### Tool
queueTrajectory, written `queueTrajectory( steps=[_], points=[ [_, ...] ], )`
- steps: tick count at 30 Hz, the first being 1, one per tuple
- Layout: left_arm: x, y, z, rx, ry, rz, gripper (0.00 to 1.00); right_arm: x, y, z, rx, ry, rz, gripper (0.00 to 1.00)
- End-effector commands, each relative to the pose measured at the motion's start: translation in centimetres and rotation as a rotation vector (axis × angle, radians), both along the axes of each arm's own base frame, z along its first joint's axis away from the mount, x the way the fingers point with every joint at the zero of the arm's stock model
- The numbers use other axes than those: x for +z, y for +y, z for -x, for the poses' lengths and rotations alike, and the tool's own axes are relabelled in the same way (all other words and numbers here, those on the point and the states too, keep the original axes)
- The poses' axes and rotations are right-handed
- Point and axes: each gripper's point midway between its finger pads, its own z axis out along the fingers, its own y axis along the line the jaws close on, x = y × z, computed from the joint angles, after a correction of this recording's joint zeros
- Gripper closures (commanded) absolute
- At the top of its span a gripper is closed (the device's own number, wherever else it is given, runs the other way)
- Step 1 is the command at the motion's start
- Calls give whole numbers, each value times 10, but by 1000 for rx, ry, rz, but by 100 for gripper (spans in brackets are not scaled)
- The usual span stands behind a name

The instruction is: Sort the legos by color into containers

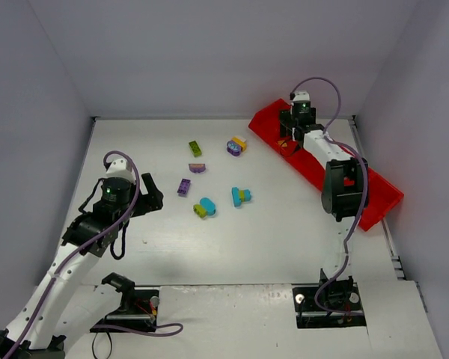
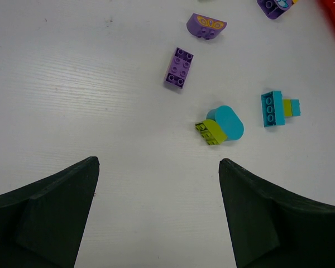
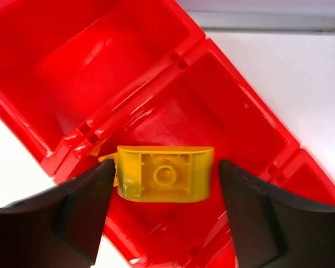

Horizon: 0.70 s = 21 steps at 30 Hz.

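An orange-yellow lego [image 3: 165,173] shows its hollow underside between the fingers of my right gripper [image 3: 166,163], over the second container of the red tray [image 3: 229,106]. The right finger stands clear of it and the left finger is at its edge, so the jaws are open. A sliver of another orange piece [image 3: 107,160] peeks out beside the left finger. My left gripper [image 2: 159,162] is open over bare table, short of a cyan and lime pair [image 2: 226,123], a purple brick [image 2: 179,67], a purple rounded brick [image 2: 206,25] and a cyan brick [image 2: 272,108].
The tray [image 1: 374,202] runs diagonally along the right wall. Loose on the table are a lime lego [image 1: 195,149] and a purple and orange cluster [image 1: 236,145]. My right arm's elbow [image 1: 343,187] hangs over the tray's middle. The end container [image 3: 84,61] holds nothing.
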Motion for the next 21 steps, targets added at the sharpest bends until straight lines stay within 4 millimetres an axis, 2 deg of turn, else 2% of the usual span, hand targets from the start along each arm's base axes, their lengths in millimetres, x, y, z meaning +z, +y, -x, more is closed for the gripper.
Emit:
queueTrajectory(
  steps=[1, 4, 6, 7, 8, 9, 10, 11, 12, 13, 14, 15, 16, 17, 18, 21],
  points=[
    [24, -4, -9, 9, -79, 42, 18, 45, -2, -23, 18, -118, 24, 26],
    [24, -4, -9, 8, -78, 40, 18, 53, 1, -22, 31, -126, 22, 9],
    [24, -3, -9, 12, -77, 38, 18, 58, 8, -18, 45, -132, 11, 5],
    [24, -3, -10, 14, -79, 38, 18, 71, 12, -14, 55, -152, 9, 4],
    [24, -3, -10, 12, -79, 35, 18, 71, 18, -8, 65, -148, 14, 4],
    [23, -3, -10, 13, -78, 32, 18, 76, 37, -3, 94, -153, 7, 4],
    [24, -3, -11, 13, -79, 30, 18, 92, 48, 4, 115, -180, -6, 4],
    [24, -3, -12, 14, -80, 30, 18, 88, 63, 12, 148, -166, -20, 4],
    [24, -2, -13, 16, -80, 27, 18, 101, 96, 25, 196, -187, -49, 5],
    [23, -2, -13, 19, -77, 25, 18, 103, 113, 34, 220, -187, -65, 5],
    [23, -2, -14, 15, -78, 21, 18, 94, 128, 45, 241, -166, -70, 5],
    [23, -2, -14, 18, -79, 17, 18, 94, 160, 63, 252, -162, -122, 5],
    [22, -1, -15, 24, -76, 13, 18, 100, 178, 71, 266, -169, -160, 5],
    [22, 0, -14, 26, -75, 6, 18, 91, 190, 83, 261, -150, -179, 6],
    [23, 2, -14, 30, -76, 1, 18, 92, 222, 102, 272, -142, -246, 7],
    [25, 6, -13, 42, -80, -13, 18, 81, 266, 129, 273, -104, -330, 8]
  ],
)
